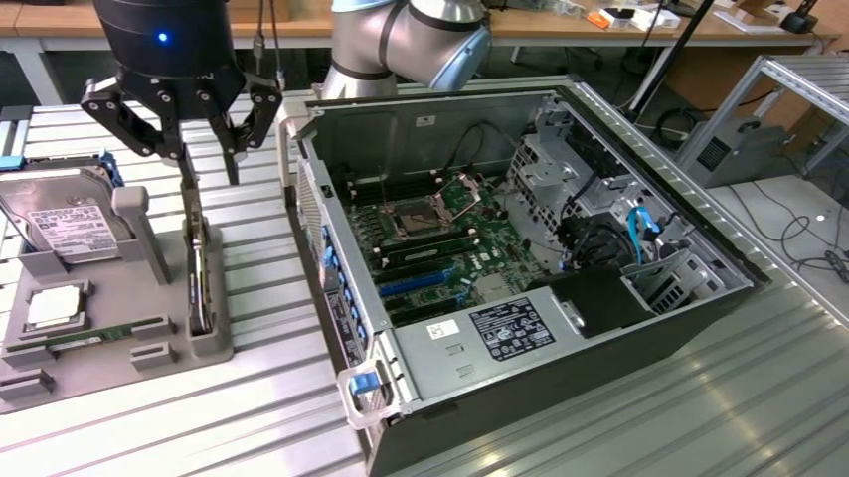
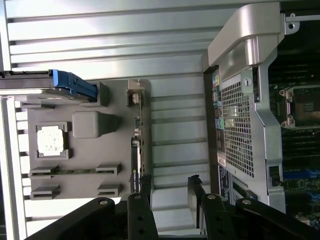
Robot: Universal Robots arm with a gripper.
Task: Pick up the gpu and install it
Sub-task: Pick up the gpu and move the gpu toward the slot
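gpu [image 1: 199, 268] stood on its long edge in a slot along one side of the grey tray [image 1: 126, 298], below the hand [image 1: 202, 167] and not yet touched. from the wrist the gpu [image 2: 135, 150] showed as a thin dark strip that ran towards one fingertip [image 2: 146, 182] rather than midway between the two. the hand [image 2: 170, 182] was part open and held nothing, hanging clear above the card's upper edge.

by the look of it the gpu would be light and stiff but fragile, probably a bare board with small parts on its faces and its contact edge down in the slot. the best place to take hold seemed to be the exposed upper edge near the middle of its length, one finger on each flat face, squeezed gently. a grip near one end might tip it as it lifted, and smooth faces could slip.

on the same tray, on the side of the hand away from the computer case [image 1: 398, 124], lay a hard drive [image 1: 60, 224] with a white label, a square processor chip [image 1: 54, 308] in its pocket and a narrow memory stick [image 1: 93, 340]. on the hand's other side, just beside the tray, the case lay open with its motherboard [image 1: 438, 238] facing up and blue slots [image 1: 412, 285] showing. tray and case both rested on the ribbed metal worktop [image 1: 265, 397].
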